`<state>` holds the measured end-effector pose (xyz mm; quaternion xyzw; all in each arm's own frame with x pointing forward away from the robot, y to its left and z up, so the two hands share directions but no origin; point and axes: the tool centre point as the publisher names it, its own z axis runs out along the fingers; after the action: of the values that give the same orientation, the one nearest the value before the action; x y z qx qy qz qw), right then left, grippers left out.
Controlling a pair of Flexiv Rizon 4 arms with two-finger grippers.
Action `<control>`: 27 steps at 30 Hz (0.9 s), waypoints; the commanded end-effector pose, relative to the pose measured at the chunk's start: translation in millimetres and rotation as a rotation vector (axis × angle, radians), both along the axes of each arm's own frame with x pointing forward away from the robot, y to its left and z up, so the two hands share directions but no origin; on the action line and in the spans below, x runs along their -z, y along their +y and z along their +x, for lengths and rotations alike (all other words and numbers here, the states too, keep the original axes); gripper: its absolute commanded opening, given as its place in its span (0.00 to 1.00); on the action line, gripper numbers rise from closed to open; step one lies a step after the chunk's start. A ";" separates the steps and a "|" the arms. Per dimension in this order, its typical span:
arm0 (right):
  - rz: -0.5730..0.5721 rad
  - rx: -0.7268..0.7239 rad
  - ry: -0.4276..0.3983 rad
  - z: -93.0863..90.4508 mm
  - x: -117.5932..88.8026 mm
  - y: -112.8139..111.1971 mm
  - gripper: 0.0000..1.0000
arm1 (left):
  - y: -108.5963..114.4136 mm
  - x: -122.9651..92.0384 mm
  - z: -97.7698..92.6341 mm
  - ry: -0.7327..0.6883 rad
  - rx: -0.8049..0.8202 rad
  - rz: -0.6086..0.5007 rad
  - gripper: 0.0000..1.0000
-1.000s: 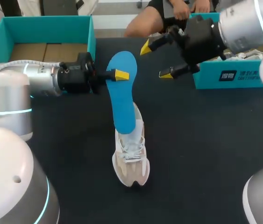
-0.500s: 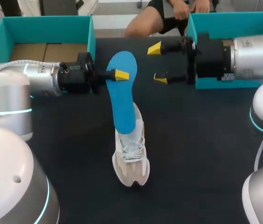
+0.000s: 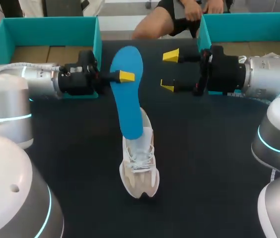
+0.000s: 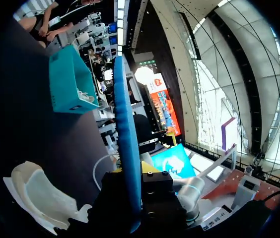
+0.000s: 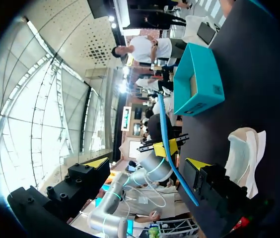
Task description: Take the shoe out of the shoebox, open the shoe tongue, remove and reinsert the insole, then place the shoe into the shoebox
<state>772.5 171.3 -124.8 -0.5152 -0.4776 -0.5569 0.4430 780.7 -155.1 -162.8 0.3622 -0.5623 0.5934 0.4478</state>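
Observation:
A blue insole (image 3: 128, 94) is held roughly level in the air, its near end above the beige and white shoe (image 3: 139, 168) lying mid-table. My left gripper (image 3: 125, 76) is shut on the insole's edge near its far end. In the left wrist view the insole (image 4: 125, 144) shows edge-on between the fingers, with the shoe (image 4: 40, 198) below. My right gripper (image 3: 169, 71) hovers open just to the right of the insole, holding nothing. The right wrist view has the insole (image 5: 174, 163) ahead of the right gripper (image 5: 147, 166), and the shoe (image 5: 244, 151) beside it.
An open teal shoebox (image 3: 48, 30) stands at the back left, behind my left arm. A second teal box (image 3: 249, 24) stands at the back right, behind my right arm. Dark tabletop (image 3: 214, 163) lies bare around the shoe.
My right arm has swung down and turned level, its open gripper now facing the insole from the right. The left gripper has raised the insole slightly.

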 end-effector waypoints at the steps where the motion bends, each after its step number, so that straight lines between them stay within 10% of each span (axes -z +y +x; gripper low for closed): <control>1: -0.014 0.004 0.005 1.0 -3.6 4.0 1.00 | 11.5 -11.6 2.3 -0.163 -0.033 0.011 0.00; 18: -0.014 0.004 0.005 1.0 -3.6 4.0 1.00 | 20.1 -46.0 6.7 -1.289 -0.117 0.038 0.00; 27: -0.014 0.004 0.005 1.0 -3.6 4.0 1.00 | 19.0 -48.0 9.5 -1.233 -0.153 0.057 0.00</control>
<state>773.0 172.7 -121.3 -0.5195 -0.4799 -0.5532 0.4403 796.8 -135.9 -116.8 0.0882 -0.6881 0.7085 0.1293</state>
